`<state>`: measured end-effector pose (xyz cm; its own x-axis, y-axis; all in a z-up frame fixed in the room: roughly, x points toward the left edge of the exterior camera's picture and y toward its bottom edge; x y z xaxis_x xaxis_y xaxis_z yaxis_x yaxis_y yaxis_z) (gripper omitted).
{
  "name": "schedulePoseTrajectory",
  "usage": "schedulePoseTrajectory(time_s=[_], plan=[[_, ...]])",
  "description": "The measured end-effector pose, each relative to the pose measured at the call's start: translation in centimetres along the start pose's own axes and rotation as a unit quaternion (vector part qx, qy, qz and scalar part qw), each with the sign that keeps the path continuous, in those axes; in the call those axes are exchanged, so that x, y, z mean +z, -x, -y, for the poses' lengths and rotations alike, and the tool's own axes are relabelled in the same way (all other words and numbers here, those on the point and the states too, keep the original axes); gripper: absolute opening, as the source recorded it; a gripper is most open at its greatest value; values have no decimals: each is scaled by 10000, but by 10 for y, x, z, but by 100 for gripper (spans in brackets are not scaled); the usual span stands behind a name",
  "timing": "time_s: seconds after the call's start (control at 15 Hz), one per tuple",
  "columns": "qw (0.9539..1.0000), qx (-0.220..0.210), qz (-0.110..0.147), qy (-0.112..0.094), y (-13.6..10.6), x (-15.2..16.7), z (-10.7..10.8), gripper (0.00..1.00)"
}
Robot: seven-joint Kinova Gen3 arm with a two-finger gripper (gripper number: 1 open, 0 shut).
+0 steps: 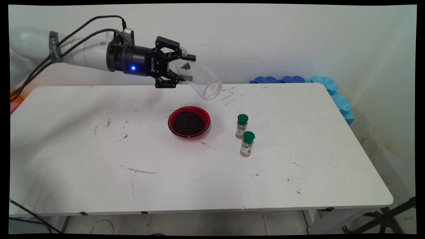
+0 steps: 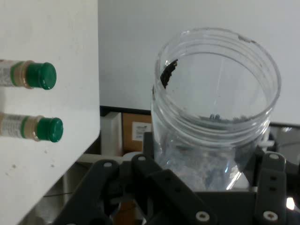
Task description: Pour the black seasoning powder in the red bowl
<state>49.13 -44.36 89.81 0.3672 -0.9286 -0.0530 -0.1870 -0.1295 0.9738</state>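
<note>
My gripper (image 1: 186, 68) is shut on a clear plastic jar (image 1: 201, 79), held high above the table and tipped so its closed bottom points down and to the right. A small dark clump clings inside the jar (image 2: 215, 117), which is otherwise nearly empty. Below and slightly right of the jar's mouth sits a red bowl (image 1: 189, 121) filled with dark grains. In the hand view the jar fills the space between the gripper's fingers (image 2: 164, 187).
Two small spice bottles with green caps stand right of the bowl, one (image 1: 242, 125) behind the other (image 1: 247, 143); both show in the hand view (image 2: 28, 75) (image 2: 33, 127). Blue foam pieces (image 1: 332, 91) lie at the table's far right corner. The white table (image 1: 99, 159) bears dark scuffs.
</note>
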Motion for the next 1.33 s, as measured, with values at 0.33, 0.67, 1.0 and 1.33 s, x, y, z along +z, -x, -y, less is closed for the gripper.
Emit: schedulePoseTrajectory(time_s=[0.33, 0.67, 1.0, 1.33], plan=[[9926, 1203, 127, -72, 9, -7, -11, 0], [9659, 2565, 273, -206, 18, -14, -21, 0], [9213, 3849, 419, -363, 28, -18, -29, 0], [8584, 5070, 578, -529, 43, -21, -35, 0]])
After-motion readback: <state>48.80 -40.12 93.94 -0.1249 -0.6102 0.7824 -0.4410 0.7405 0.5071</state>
